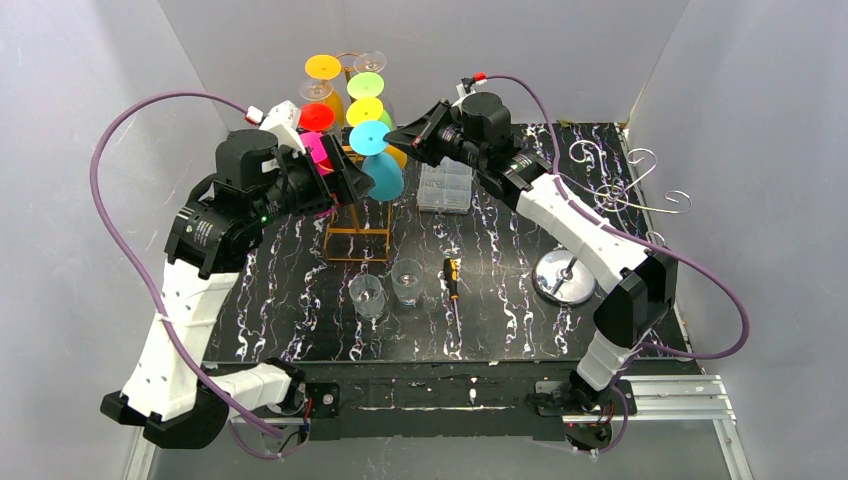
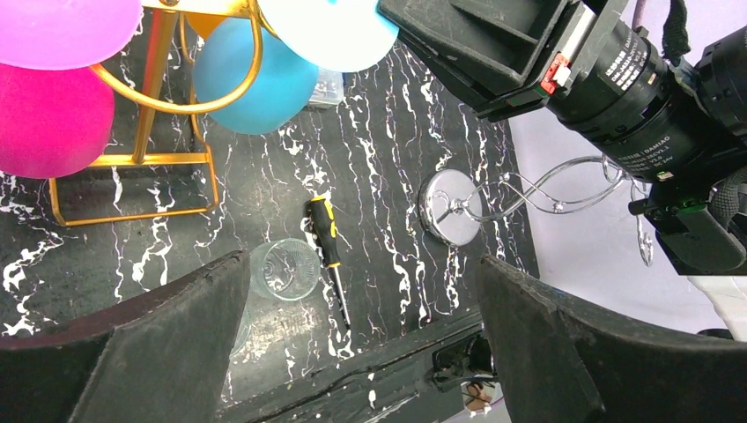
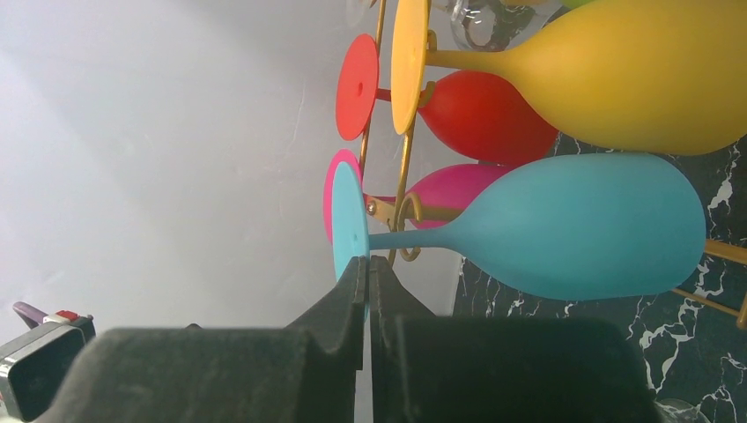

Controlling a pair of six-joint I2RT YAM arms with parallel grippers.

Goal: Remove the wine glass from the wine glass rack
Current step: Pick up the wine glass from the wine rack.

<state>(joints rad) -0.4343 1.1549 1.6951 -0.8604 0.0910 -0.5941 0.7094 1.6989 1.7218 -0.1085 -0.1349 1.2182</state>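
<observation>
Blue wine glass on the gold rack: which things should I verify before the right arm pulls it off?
1. Right gripper shut on the foot edge of the blue wine glass: ok.
2. Grip firm enough: cannot tell, only the rim is pinched.
3. Stem hangs in the gold rack: ok.
4. Clearance from the yellow glass beside it: cannot tell.
5. Left gripper open, empty: ok.

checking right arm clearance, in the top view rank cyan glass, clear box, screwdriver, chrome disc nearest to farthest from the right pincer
1. cyan glass: on the rack, its foot at the right pincer tips.
2. clear box: just right of the rack, under the arm.
3. screwdriver: centre, toward the near edge.
4. chrome disc: far right side.
</observation>
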